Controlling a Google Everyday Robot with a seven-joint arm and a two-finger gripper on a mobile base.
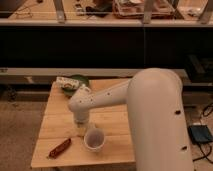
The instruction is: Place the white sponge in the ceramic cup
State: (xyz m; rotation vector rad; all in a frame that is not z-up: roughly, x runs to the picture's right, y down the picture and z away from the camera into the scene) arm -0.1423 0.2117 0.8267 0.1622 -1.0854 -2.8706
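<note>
Left of centre on the wooden table (50, 117), the white sponge (81, 132) shows only as a pale patch directly beneath the gripper (79, 123), its long axis hidden. Whether the gripper holds it cannot be told. Just beside them, toward the lower right, stands the ceramic cup (94, 139), so the carry looks short.

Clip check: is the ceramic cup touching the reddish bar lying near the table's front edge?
Apart. The camera view shows bare table between the ceramic cup and the reddish bar. The end effector hangs low beside the cup.
</note>
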